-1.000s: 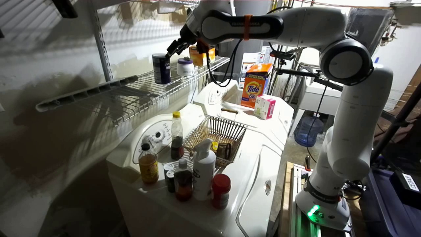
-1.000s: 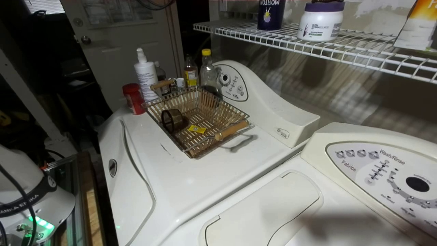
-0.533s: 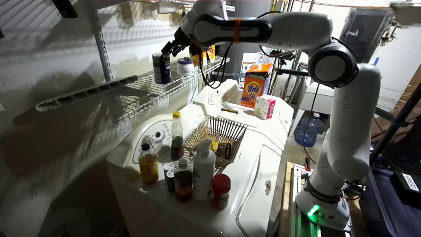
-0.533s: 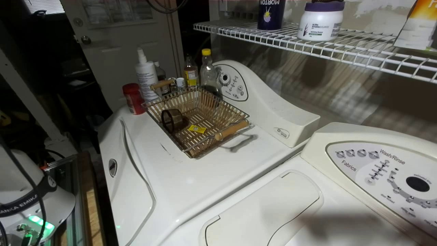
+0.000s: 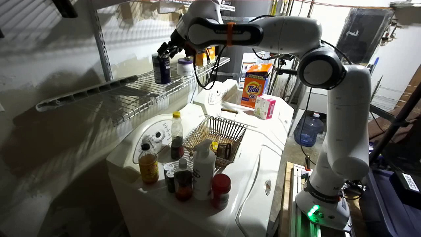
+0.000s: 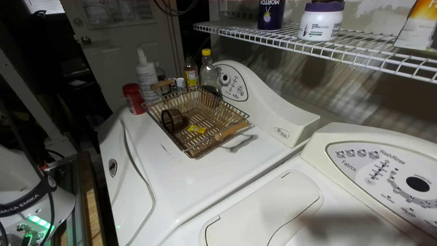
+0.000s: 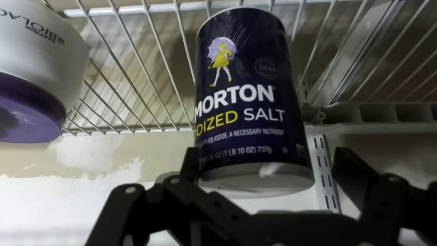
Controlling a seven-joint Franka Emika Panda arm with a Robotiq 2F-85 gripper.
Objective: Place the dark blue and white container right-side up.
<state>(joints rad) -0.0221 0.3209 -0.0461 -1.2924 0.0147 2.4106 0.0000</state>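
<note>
- Claw spread wide at the upturned salt canister, gripping nothing!
- Probably stiff cardboard, hefty if full, slick-sided.
- Best bite: opposite sides, below the white end.

Canister on shelf, prob. btwn gripper fingers

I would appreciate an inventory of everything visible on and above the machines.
Loaded shelf: one, white, above machines
Salt canister: one, dark blue and white, inverted on shelf
Tub: one, white and purple, beside canister
Shelf box: one, orange, beyond tub
Strip: one, grey, along shelf
Basket: one, brown, on one machine
Cup: one, brown, in basket
Packet: one, yellow, in basket
Bottles: four, mixed colours, beside basket
Jar: one, red, beside bottles
Small containers: two, dark, among bottles
Tide box: one, orange, on other machine
Carton: one, pink and white, nearby
Arm: one, mostly white, beside machines
Jaws: one pair, black, open at canister
</note>
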